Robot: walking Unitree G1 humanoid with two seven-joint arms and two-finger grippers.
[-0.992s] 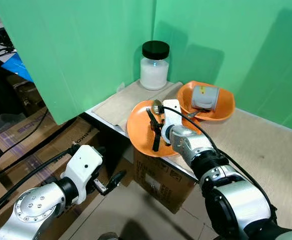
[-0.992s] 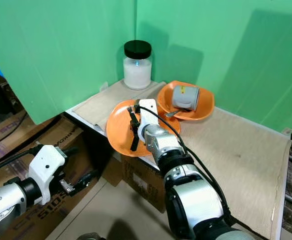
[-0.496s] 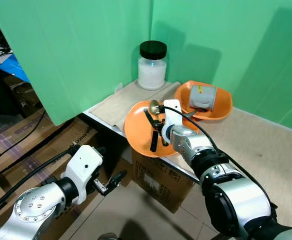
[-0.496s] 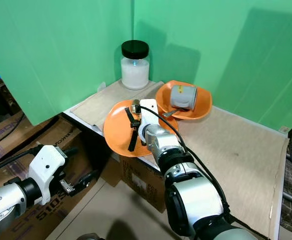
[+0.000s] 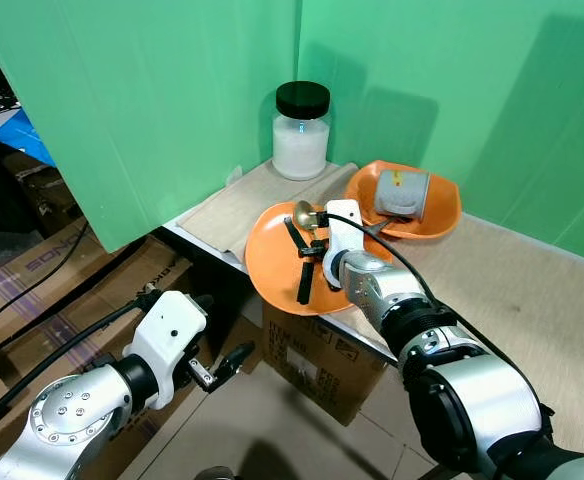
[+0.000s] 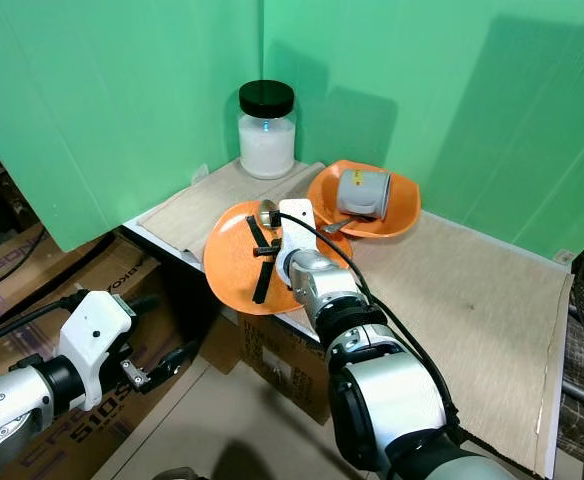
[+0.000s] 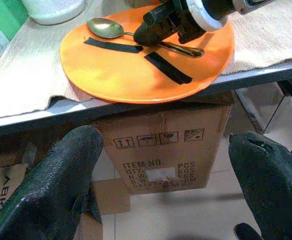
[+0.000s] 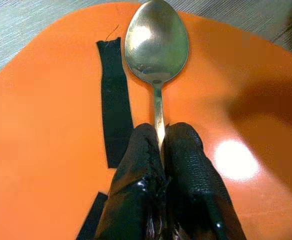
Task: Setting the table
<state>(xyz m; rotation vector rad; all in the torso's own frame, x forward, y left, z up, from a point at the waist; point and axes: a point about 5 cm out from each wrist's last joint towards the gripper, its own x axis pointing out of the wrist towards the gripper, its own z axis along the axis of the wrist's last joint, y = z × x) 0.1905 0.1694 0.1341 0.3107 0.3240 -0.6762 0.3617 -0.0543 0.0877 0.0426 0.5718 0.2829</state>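
An orange plate (image 5: 277,265) with two black tape strips lies at the table's near corner, jutting over the edge. A metal spoon (image 8: 156,42) rests on it, its bowl toward the back of the table. My right gripper (image 8: 161,131) is shut on the spoon's handle, low over the plate (image 6: 234,275). Behind it, an orange bowl (image 5: 437,215) holds a grey cup (image 5: 400,192) on its side. My left gripper (image 7: 161,190) hangs open above table height, in front of the plate, with nothing between its fingers (image 7: 61,190).
A white jar with a black lid (image 5: 301,130) stands at the back corner on a beige table mat (image 5: 232,205). Green screens wall the table's back and left. A cardboard box (image 7: 161,145) sits under the table edge. Cables and boxes lie on the floor at left.
The whole picture has shifted slightly, so the camera moved. The right gripper stays shut on the spoon over the plate, and the left arm has not moved.
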